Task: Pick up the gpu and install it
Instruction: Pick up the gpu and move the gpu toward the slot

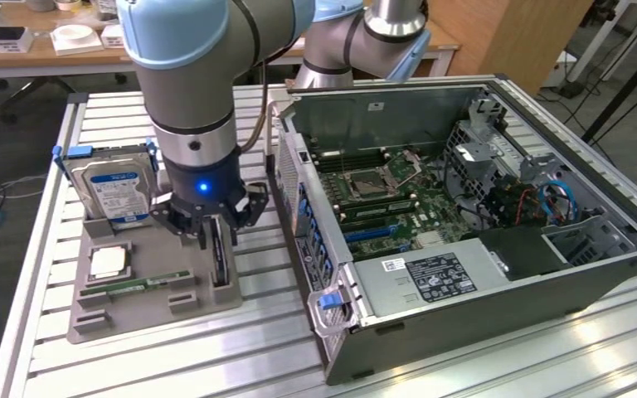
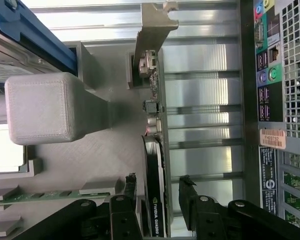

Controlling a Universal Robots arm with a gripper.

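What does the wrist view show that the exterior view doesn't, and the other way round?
Wrist view: the silver metal bracket and connectors at the end of the thin black gpu card, plus the rear port panel of the black computer case with its coloured sockets.
Exterior view: the green motherboard inside the open case, and the silver hard drive with a blue label standing in its holder.
Both: the gpu card standing on edge in the grey plastic tray, with the open claw straddling it.
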